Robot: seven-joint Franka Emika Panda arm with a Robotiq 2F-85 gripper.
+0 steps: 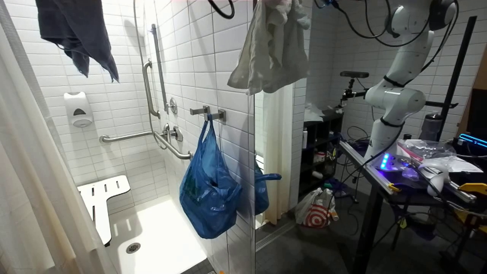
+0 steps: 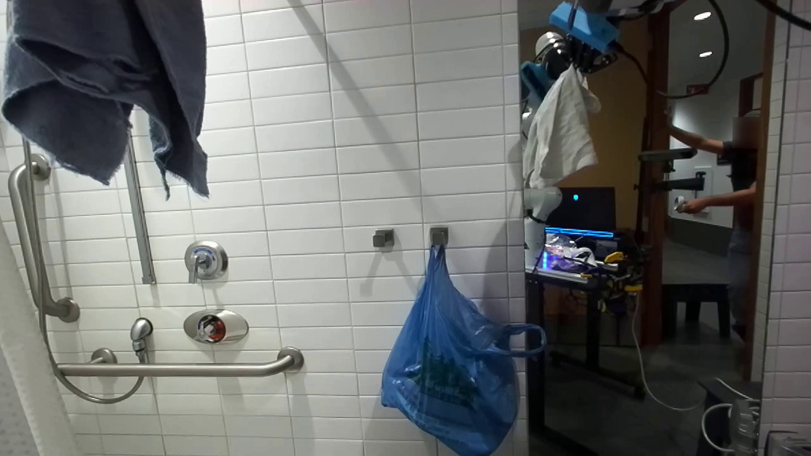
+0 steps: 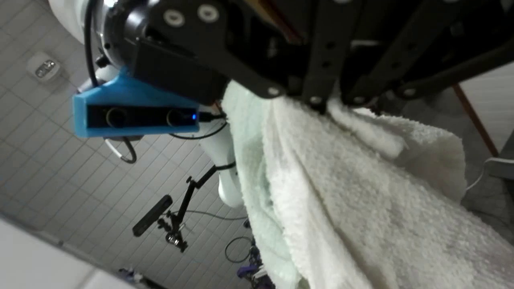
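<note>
My gripper comes in from the top of the wrist view. Its dark fingers are shut on a white terry towel, which is pinched between the tips and hangs down in folds. The towel also hangs at the top of an exterior view, where the gripper is above the frame. In an exterior view the gripper holds the towel within a tall dark panel that looks like a mirror. A dark blue-grey cloth hangs at the upper left, also in an exterior view; its support is out of view.
A blue plastic bag hangs from a wall hook; a bare hook is beside it. Grab bars, a shower seat and a curtain stand around. A cluttered cart carries the arm's base. A person shows at the right.
</note>
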